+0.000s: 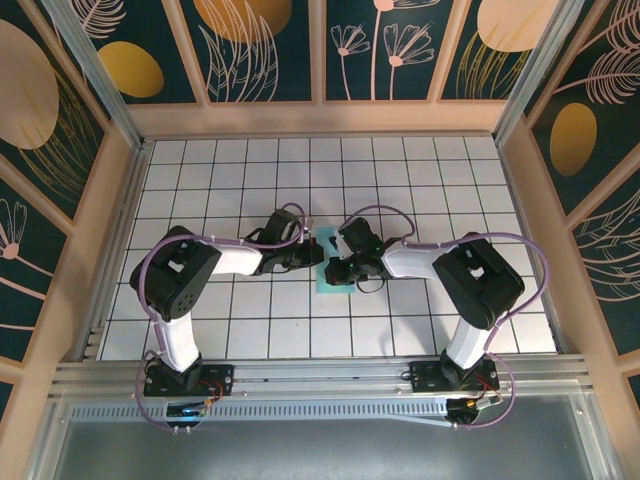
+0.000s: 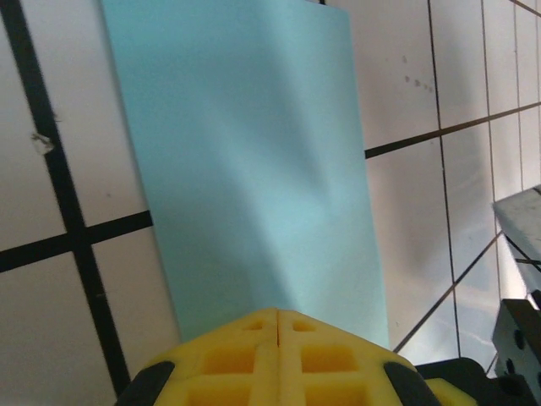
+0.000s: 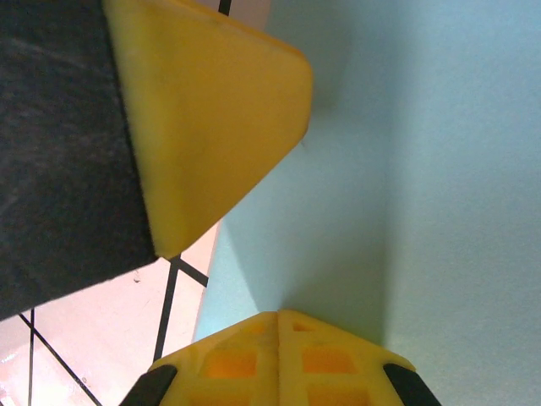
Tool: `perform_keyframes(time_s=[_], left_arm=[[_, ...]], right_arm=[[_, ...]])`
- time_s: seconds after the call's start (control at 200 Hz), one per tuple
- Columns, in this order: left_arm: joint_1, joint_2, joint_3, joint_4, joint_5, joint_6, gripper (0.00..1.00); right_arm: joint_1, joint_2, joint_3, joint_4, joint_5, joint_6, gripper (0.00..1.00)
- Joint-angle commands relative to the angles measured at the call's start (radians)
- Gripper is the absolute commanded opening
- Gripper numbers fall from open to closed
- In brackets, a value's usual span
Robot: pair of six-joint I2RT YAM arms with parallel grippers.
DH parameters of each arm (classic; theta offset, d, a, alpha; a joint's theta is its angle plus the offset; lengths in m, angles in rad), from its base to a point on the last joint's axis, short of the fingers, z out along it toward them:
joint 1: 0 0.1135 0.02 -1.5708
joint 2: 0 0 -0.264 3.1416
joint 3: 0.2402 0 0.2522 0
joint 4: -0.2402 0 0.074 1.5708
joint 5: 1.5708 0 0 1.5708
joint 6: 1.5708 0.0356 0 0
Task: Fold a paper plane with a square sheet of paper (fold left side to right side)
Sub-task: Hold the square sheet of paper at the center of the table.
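- Left pincer (image 2: 279,315): yellow fingers pressed together, nothing pinched between them; tips poised over the near end of the square sheet of paper (image 2: 254,169).
- Right pincer (image 3: 279,315): likewise pressed together, nothing pinched; tips over the paper (image 3: 423,169), close to its edge beside the tiles.
- From above: the two pincers nose to nose near mid-bench, left pincer (image 1: 312,258) reaching in from the left, right pincer (image 1: 338,268) from the right, just beside each other.
- Square sheet of paper (image 1: 324,285): light turquoise, unmarked, flat on the white tiled bench (image 1: 230,170), largely covered by both pincers in the top view.
- Left wrist view: paper as a narrow strip with straight long edges and soft lengthwise shading down its middle; single or doubled layer cannot be told.
- Right wrist view: one yellow fingertip (image 3: 220,110) of the left pincer at upper left, down on or just above the paper; contact not confirmable.
- Bench surface: black grid lines, bare tiles on all sides of the sheet.
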Motion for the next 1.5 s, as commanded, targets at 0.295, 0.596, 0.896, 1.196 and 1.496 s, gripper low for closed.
perform_keyframes(time_s=[0.295, 0.596, 0.896, 1.196, 1.496], left_arm=[[-0.003, 0.046, -0.013, -0.035, -0.05, 0.014, 0.0], [-0.009, 0.048, -0.026, -0.055, -0.072, 0.022, 0.0], [-0.013, 0.037, -0.048, -0.053, -0.078, 0.012, 0.0], [-0.015, 0.035, -0.049, -0.054, -0.081, 0.007, 0.0], [-0.018, 0.037, -0.058, -0.049, -0.086, -0.004, 0.0]], right_arm=[[0.005, 0.032, -0.002, -0.098, 0.042, 0.002, 0.0], [0.004, -0.005, 0.055, -0.079, -0.007, 0.024, 0.04], [-0.053, -0.156, 0.072, -0.129, 0.04, 0.036, 0.32], [-0.2, -0.296, -0.074, -0.15, -0.008, 0.092, 0.56], [-0.198, -0.301, -0.126, -0.175, -0.029, 0.163, 0.58]])
